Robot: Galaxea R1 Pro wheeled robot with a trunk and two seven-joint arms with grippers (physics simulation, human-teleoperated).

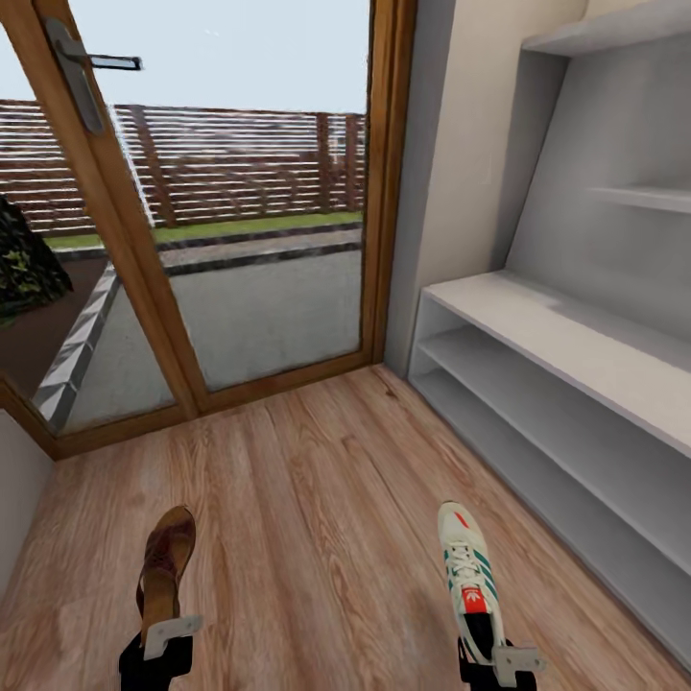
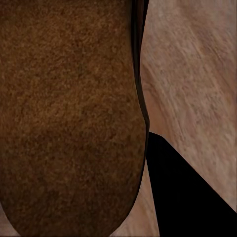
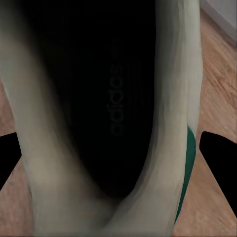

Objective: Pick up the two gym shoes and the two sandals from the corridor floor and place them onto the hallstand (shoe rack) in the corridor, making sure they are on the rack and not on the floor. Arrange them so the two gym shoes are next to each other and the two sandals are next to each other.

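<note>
Held low at the near edge: brown sandal (image 1: 165,571) pinched at the heel by left gripper (image 1: 158,645), white gym shoe (image 1: 470,571) with green stripes and red-orange tongue clamped at the heel by right gripper (image 1: 499,662) — both toes forward, apparently above corridor floor (image 1: 317,499). Probably carrying toward hallstand (image 1: 576,355) at right. Best kept level, swung over a low shelf, set fully on — room left beside each for its mate.
</note>
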